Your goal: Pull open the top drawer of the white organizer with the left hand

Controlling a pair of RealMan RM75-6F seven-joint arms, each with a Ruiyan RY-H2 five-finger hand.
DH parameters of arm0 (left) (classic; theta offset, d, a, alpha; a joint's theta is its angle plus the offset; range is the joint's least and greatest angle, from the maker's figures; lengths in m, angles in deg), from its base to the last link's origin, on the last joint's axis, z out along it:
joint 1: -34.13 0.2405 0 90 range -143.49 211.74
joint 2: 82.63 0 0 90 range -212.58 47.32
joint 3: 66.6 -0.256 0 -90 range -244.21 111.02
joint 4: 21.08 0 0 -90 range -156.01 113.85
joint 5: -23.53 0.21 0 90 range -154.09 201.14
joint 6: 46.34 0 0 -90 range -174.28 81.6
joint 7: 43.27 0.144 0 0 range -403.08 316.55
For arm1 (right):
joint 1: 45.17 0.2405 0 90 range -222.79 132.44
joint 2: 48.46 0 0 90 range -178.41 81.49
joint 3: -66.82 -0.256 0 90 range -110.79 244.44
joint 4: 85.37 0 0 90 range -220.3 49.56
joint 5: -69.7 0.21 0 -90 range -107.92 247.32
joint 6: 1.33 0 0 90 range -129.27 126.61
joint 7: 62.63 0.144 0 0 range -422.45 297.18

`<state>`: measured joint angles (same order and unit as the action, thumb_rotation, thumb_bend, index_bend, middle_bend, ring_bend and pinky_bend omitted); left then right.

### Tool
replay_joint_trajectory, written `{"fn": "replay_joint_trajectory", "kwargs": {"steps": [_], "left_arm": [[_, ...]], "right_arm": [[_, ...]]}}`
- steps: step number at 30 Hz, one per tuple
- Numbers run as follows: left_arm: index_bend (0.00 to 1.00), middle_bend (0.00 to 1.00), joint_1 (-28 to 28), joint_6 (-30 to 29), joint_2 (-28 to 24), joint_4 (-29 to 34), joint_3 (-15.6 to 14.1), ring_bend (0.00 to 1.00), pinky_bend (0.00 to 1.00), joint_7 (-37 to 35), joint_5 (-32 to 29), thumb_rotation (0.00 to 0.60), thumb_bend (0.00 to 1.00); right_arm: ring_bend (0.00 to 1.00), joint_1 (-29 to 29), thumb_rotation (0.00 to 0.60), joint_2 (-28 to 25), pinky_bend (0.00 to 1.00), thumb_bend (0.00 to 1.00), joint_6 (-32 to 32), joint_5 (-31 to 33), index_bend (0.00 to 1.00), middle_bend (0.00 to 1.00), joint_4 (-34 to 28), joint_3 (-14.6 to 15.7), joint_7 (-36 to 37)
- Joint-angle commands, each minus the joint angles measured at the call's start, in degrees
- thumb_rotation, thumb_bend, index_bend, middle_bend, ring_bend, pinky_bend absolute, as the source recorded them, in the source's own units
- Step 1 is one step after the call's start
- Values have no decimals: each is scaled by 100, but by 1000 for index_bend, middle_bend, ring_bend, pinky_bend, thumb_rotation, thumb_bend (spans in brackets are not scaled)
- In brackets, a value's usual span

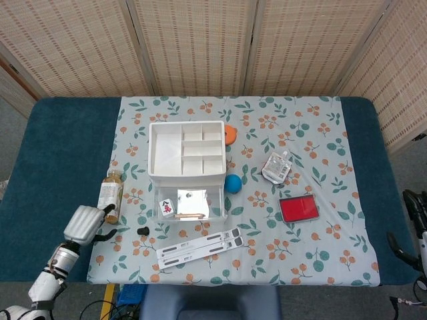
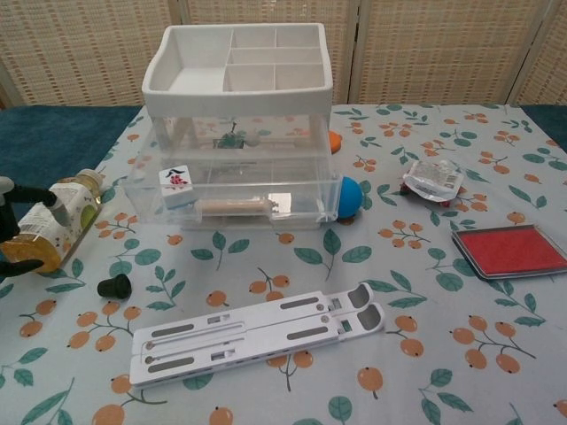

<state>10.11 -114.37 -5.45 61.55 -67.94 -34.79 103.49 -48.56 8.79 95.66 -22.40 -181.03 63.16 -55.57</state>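
Note:
The white organizer stands mid-table with an open divided tray on top. Its clear top drawer sits flush under the tray. The lower drawer is pulled out and holds a mahjong tile and a wooden stick. My left hand is at the table's front left, well apart from the organizer. Its fingers are spread at the base of a lying bottle. My right hand shows only as dark fingers off the right edge, holding nothing.
A small black piece lies on the cloth in front of the drawer's left corner. A white folding stand lies near the front edge. To the right are a blue ball, a pouch and a red stamp pad.

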Motion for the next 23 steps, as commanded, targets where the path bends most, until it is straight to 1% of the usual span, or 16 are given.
{"fn": "replay_joint_trajectory", "kwargs": {"steps": [1,4,6,9,10,11,14,17,20,23], "left_arm": [[359,957,348,-373,-282,174,204,1000,1000,-130,-402,600,257],[373,927,557,-664,-375,188,384,980,1000,-259,-641,600,257],[376,875,664,-798,-437,200,468,913,1000,-287,-753,600,257],[373,759,779,-950,-532,273,524,763,1000,-160,-830,600,257],[368,722,807,-976,-563,326,532,714,986,-134,-845,600,257],[363,694,834,-996,-595,386,537,676,959,-105,-859,600,256],[335,595,942,-1174,-638,603,567,574,808,12,-851,600,257],[325,563,1023,-1330,-620,774,564,524,754,106,-766,600,257],[324,559,1090,-1441,-603,915,532,522,722,176,-643,600,257],[323,558,1143,-1543,-571,994,542,522,719,223,-578,600,256]], "right_arm": [[30,28,600,-4,76,367,-83,28,1,81,4,10,16],[30,104,600,-13,76,367,-281,52,1,82,3,44,17],[30,168,600,-17,76,367,-433,71,1,83,6,65,39],[30,277,600,-12,76,368,-666,81,1,83,32,97,71],[30,315,600,-3,76,369,-740,76,1,83,45,108,77],[30,357,600,11,76,371,-818,64,1,83,61,121,85],[30,518,600,79,76,375,-1129,8,1,83,123,190,115],[30,645,600,160,76,382,-1369,-2,1,83,164,233,152],[30,752,600,248,76,385,-1531,-36,1,83,226,266,201],[30,818,600,327,76,386,-1592,-101,1,83,272,293,191]]}}
